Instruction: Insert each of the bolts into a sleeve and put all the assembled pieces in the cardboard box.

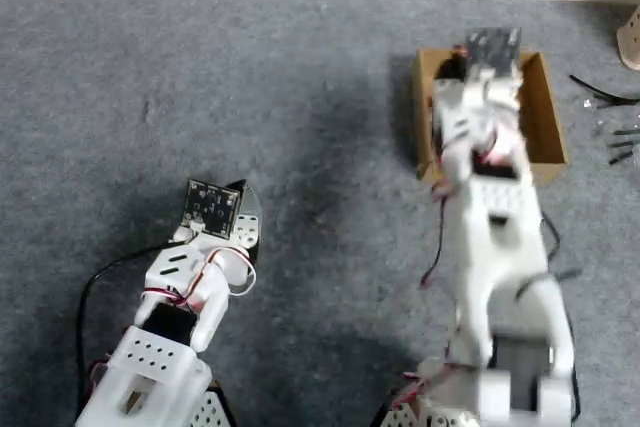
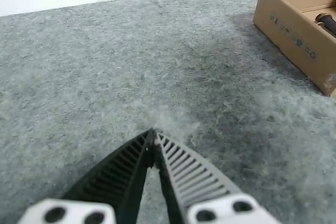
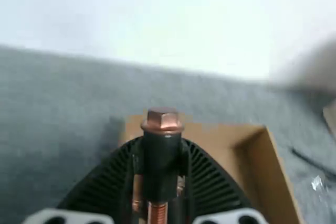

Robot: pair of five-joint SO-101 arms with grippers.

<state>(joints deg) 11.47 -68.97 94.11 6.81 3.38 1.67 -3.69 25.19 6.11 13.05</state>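
1. A wide stretch of grey mat (image 1: 320,87) lies between the left gripper (image 1: 248,232) and the one cardboard box (image 1: 553,117), which is set near the mat's far edge.
2. The left gripper's fingers (image 2: 181,166) are seen pressed together over the mat, and one dark piece (image 2: 326,22) is shown inside the box.
3. One sleeve (image 3: 160,163), with one copper bolt (image 3: 163,120) through it, is pinched by the right gripper (image 3: 160,148) above the box.

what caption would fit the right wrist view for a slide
Right gripper shut on a black cylindrical sleeve with a copper hex-head bolt through it, held over the open brown cardboard box.
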